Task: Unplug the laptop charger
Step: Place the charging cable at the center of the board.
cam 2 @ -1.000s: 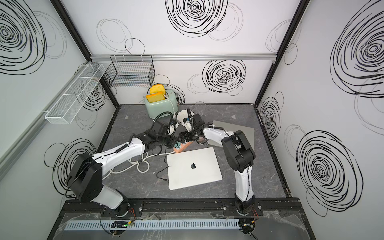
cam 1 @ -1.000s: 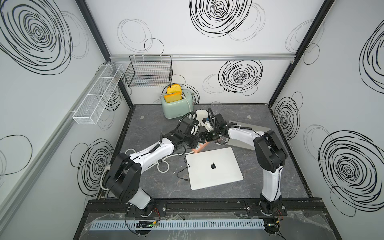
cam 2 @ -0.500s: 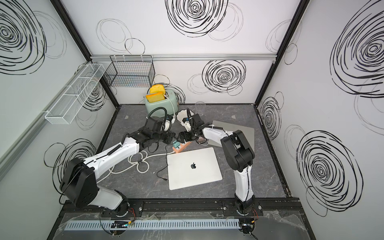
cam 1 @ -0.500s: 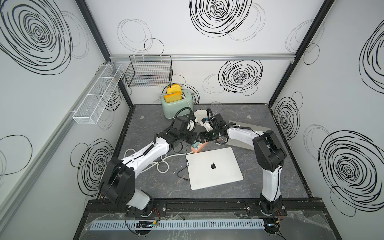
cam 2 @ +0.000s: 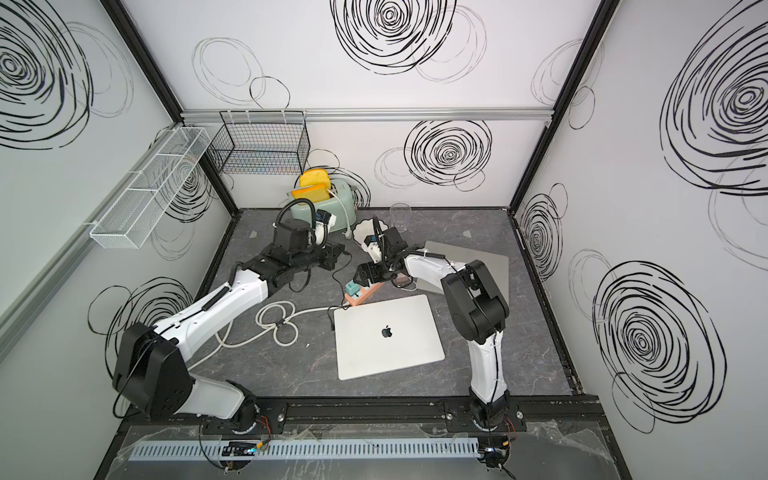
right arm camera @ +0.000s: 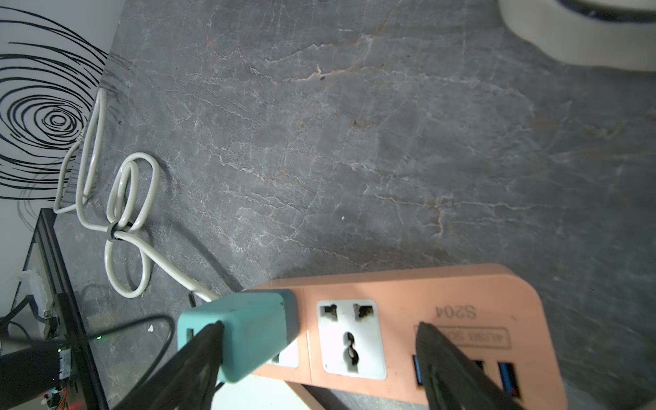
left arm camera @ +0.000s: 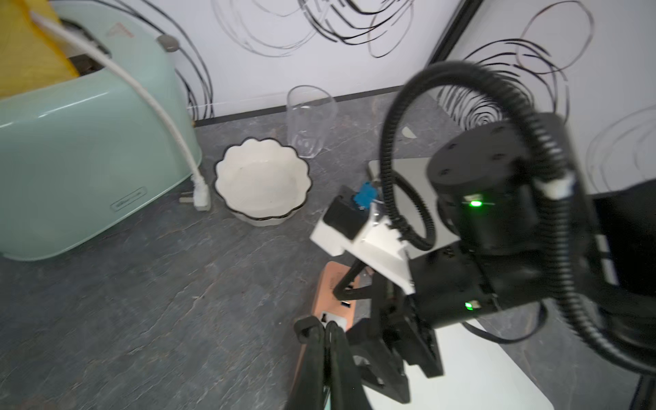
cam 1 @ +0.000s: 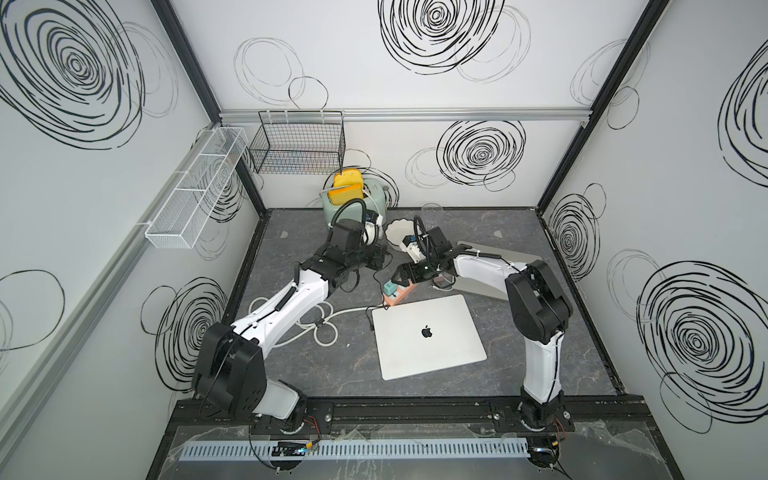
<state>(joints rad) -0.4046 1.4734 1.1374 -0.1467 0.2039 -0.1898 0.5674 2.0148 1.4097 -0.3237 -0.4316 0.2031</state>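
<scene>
In a top view we find the right hand [cam 1: 404, 279] spread open over the power strip [cam 1: 400, 295]. The charger [cam 1: 390, 287] sits at its 8 o'clock, nearer to it than to the clenched, empty left hand [left arm camera: 320, 327].

Matt plastic charger [right arm camera: 245, 330] and power strip [right arm camera: 443, 294], veined stone-look tabletop [right arm camera: 355, 142].

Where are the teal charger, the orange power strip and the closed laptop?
teal charger [right arm camera: 255, 330], right wrist view, on its broad side.
orange power strip [right arm camera: 426, 287], right wrist view, on bare casing near the empty socket.
closed laptop [cam 1: 428, 353], in a top view, on the lid beside the logo.
</scene>
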